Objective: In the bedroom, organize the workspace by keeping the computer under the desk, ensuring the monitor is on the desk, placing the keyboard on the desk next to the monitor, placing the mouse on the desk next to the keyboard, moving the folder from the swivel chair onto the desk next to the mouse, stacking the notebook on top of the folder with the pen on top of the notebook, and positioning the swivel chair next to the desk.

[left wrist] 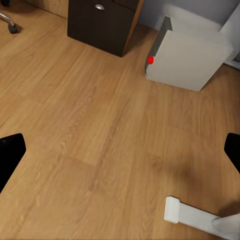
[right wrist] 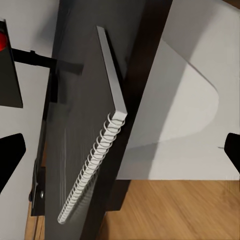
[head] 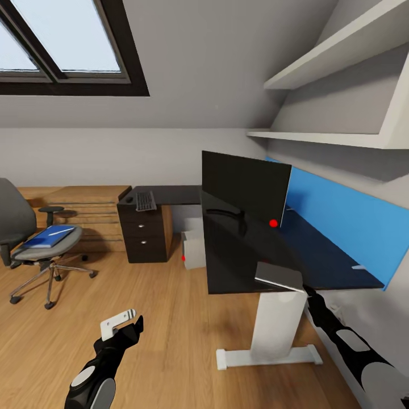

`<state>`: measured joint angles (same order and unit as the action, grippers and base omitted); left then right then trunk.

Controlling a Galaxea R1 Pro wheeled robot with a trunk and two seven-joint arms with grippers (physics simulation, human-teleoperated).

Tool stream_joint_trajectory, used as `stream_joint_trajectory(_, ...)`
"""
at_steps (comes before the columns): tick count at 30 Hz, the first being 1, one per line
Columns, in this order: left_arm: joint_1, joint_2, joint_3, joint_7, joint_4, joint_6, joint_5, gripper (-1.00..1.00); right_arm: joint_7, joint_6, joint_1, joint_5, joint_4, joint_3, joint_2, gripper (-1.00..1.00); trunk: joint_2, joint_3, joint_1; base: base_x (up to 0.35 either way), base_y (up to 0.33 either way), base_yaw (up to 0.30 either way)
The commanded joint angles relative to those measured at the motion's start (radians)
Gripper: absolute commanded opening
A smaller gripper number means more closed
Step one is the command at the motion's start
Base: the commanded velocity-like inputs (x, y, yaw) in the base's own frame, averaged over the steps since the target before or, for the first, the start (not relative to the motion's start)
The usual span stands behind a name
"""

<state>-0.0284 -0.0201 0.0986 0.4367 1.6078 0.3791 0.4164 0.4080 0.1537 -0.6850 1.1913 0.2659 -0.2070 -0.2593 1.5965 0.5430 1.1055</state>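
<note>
The black desk [head: 227, 267] carries the monitor [head: 244, 190], and on its far wing the keyboard [head: 145, 200] with the mouse [head: 129, 199] beside it. A grey spiral notebook [head: 278, 276] lies at the desk's near edge, seen edge-on in the right wrist view [right wrist: 111, 75]. My right gripper [right wrist: 120, 155] is open, its fingers wide on either side of the notebook; in the head view it shows at the desk's near edge, beside the notebook. The computer [head: 193, 248] [left wrist: 185, 55] stands under the desk. At the left the swivel chair [head: 23, 227] holds the blue folder [head: 46, 238] and the pen [head: 58, 231]. My left gripper [head: 122, 320] [left wrist: 120, 155] hangs open over bare floor.
A light wooden drawer cabinet [head: 85, 210] stands against the back wall behind the chair. Black desk drawers [head: 142, 236] [left wrist: 102, 20] flank the computer. The desk's white leg [head: 275, 324] and its foot [left wrist: 192, 216] rest on the wooden floor. White shelves [head: 341, 136] and a blue panel [head: 346, 218] line the right wall.
</note>
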Motion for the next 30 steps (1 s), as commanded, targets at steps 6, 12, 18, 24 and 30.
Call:
stream_joint_trajectory(6,-0.001,0.000,0.001,0.008,0.001,0.003,0.010,1.00,0.003,0.008,-0.001,0.008,0.000,-0.005,0.000,1.00,0.001,0.001,0.000,0.090,0.000,0.000)
stream_joint_trajectory(12,-0.001,0.000,0.001,0.008,0.001,0.004,0.011,1.00,0.003,0.001,-0.001,0.008,0.000,-0.006,0.000,1.00,0.001,0.001,0.000,0.111,0.000,0.000)
stream_joint_trajectory(18,-0.001,0.001,0.001,0.008,0.001,0.004,0.011,1.00,0.003,0.000,-0.001,0.008,0.000,-0.006,0.000,1.00,0.001,0.001,0.000,0.063,0.000,0.000)
stream_joint_trajectory(24,-0.001,0.001,0.001,0.008,0.001,0.004,0.012,1.00,0.003,0.000,-0.001,0.008,0.000,-0.006,0.000,1.00,0.001,0.001,0.000,0.098,0.000,0.000)
stream_joint_trajectory(30,-0.001,0.001,0.000,0.008,0.001,0.004,0.012,1.00,0.003,0.000,-0.001,0.008,-0.001,-0.006,0.000,1.00,0.001,0.001,0.000,0.018,0.000,0.000)
